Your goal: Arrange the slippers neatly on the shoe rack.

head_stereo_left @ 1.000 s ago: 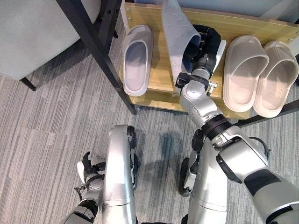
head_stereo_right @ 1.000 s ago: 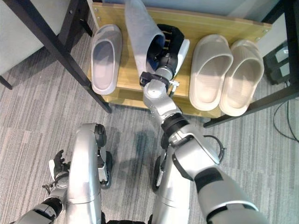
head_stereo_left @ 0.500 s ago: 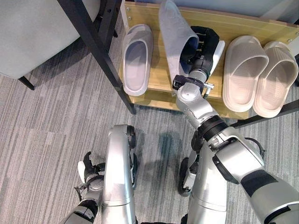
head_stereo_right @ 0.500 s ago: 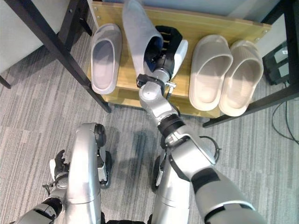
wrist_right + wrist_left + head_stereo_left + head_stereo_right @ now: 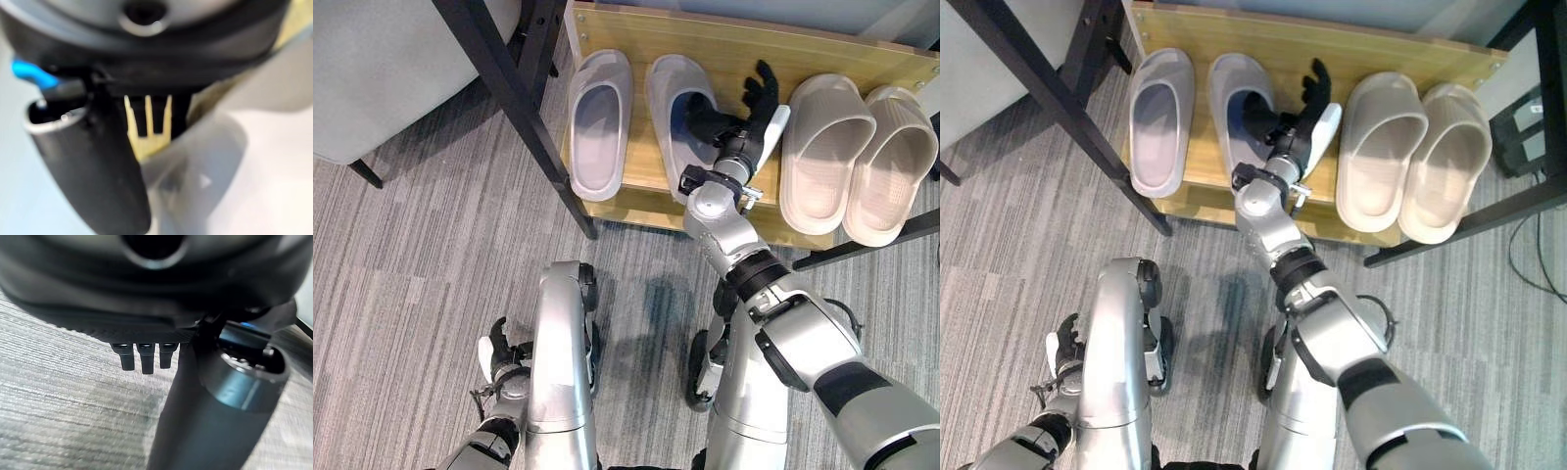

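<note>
Release step: second grey slipper (image 5: 677, 113) lies flat on the shoe rack (image 5: 724, 39), just beside the first grey slipper (image 5: 600, 122). Right robot hand (image 5: 756, 98) is just beside that second slipper, fingers half open and still partly bent, holding nothing. Beige pair (image 5: 857, 157) sits on the rack past the hand, touching each other. Rack holds four slippers. Next likely pull the hand clear without knocking anything; maybe square the toes up. Left robot hand (image 5: 496, 354) idle near the floor, fingers relaxed.

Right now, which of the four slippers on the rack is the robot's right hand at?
The second grey slipper from the left; the half-open right hand rests along its right edge, between it and the beige pair.
</note>
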